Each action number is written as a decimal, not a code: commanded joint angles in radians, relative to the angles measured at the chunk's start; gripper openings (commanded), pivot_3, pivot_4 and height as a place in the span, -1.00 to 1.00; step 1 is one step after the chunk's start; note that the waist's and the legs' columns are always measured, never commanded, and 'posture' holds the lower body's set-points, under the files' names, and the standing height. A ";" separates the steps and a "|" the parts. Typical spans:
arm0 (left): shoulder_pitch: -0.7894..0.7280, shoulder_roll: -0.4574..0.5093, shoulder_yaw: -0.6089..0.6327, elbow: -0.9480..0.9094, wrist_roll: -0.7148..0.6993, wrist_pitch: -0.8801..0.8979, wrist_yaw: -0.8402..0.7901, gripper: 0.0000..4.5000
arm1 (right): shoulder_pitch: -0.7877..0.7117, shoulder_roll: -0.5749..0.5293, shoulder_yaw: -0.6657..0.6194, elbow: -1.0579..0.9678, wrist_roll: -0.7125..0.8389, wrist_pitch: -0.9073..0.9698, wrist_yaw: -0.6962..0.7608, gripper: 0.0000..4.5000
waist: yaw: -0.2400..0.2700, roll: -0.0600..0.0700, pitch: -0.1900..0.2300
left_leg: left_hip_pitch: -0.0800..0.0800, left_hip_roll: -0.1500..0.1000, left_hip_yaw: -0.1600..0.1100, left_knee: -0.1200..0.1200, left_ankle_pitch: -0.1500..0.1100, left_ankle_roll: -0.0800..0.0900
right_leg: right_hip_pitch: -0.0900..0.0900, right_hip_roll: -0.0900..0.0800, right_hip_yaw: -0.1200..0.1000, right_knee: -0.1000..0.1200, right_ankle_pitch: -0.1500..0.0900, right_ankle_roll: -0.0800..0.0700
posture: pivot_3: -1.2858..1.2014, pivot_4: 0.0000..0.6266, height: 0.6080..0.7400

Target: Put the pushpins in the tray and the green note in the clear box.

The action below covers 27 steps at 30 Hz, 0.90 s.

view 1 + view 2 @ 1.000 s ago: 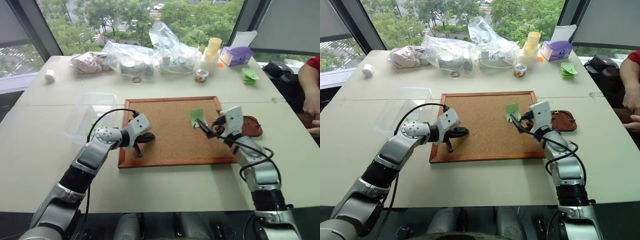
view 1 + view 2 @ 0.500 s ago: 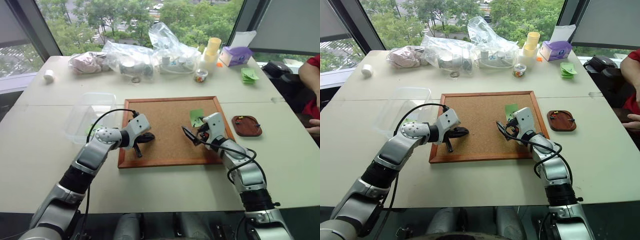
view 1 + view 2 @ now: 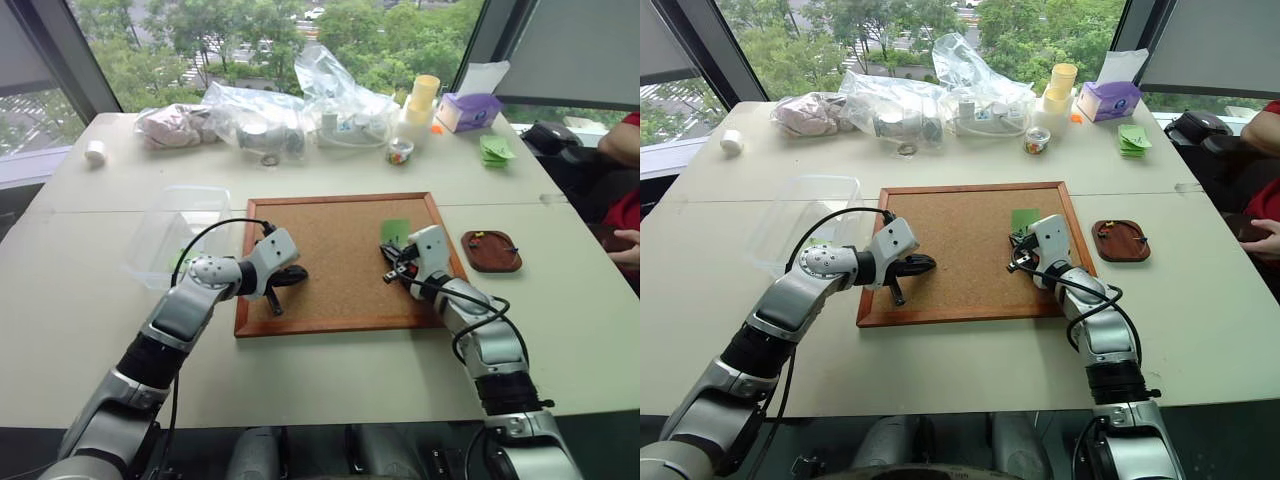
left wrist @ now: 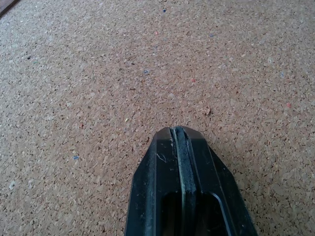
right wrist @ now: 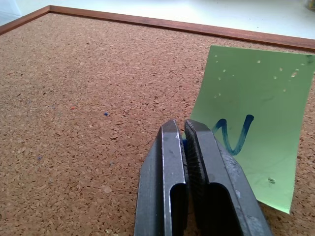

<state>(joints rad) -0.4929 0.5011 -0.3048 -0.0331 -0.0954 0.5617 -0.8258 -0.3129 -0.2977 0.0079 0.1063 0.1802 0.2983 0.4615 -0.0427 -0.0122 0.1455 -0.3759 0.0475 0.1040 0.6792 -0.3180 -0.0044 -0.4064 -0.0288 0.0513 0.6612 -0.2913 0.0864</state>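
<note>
The green note [image 5: 256, 113] lies flat on the corkboard [image 3: 330, 250], with a blue squiggle on it. My right gripper [image 5: 182, 129] is shut at the note's near corner. A sliver of blue, seemingly a pushpin head, shows between its fingers. In the left eye view this gripper [image 3: 391, 272] sits just in front of the note [image 3: 394, 232]. The tray [image 3: 491, 251] lies to the right of the board and holds a few tiny specks. My left gripper [image 3: 285, 285] is shut over bare cork, holding nothing. The clear box [image 3: 180, 232] stands to the left of the board.
Along the table's far edge lie clear plastic bags [image 3: 300, 105], stacked cups [image 3: 425, 100], a purple tissue box [image 3: 472, 110] and a stack of green notes [image 3: 498, 150]. A person's arm [image 3: 620, 140] shows at the right edge.
My right arm moved a little left beside the green note, came down a little, and its gripper went from open to shut. The left arm kept still.
</note>
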 commanded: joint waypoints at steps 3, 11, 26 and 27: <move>0.005 0.014 -0.015 0.043 0.027 0.013 -0.002 -1.00 | 0.025 0.007 0.011 -0.014 -0.001 0.000 0.010 -0.97 | 0.000 0.000 0.000 | 0.000 0.000 0.000 0.000 0.000 0.000 | 0.000 0.000 0.000 0.000 0.000 0.000 | 0.03 -0.52 0.97; -0.007 0.014 -0.020 0.069 0.033 -0.002 -0.017 -1.00 | -0.013 -0.010 -0.028 -0.074 -0.033 -0.108 -0.044 -0.97 | 0.000 0.000 0.001 | -0.001 0.000 0.000 0.000 0.000 0.000 | -0.001 -0.001 0.000 0.000 0.000 0.000 | 0.03 -0.52 0.97; -0.137 -0.149 0.220 0.116 -0.213 0.198 0.035 -0.54 | -0.017 -0.033 -0.031 -0.196 -0.027 -0.049 -0.038 -1.00 | 0.011 -0.002 0.002 | -0.002 -0.001 -0.001 0.001 0.000 0.000 | -0.001 -0.002 -0.001 0.000 -0.001 -0.002 | 0.03 -0.52 0.97; -0.163 -0.168 0.258 0.124 -0.249 0.241 0.044 -0.34 | -0.014 -0.037 -0.030 -0.204 -0.028 -0.047 -0.035 -1.00 | 0.011 -0.004 0.004 | -0.007 -0.001 -0.001 0.003 0.000 0.000 | -0.004 -0.002 -0.002 0.000 0.000 0.000 | 0.03 -0.52 0.97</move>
<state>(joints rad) -0.5990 0.3409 -0.1308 0.1124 -0.2675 0.7449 -0.8002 -0.3210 -0.3208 -0.0097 -0.0416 0.1476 0.2558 0.4211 -0.0312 -0.0158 0.1494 -0.3893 0.0468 0.1017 0.6839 -0.3178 -0.0042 -0.4162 -0.0295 0.0488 0.6621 -0.2907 0.0871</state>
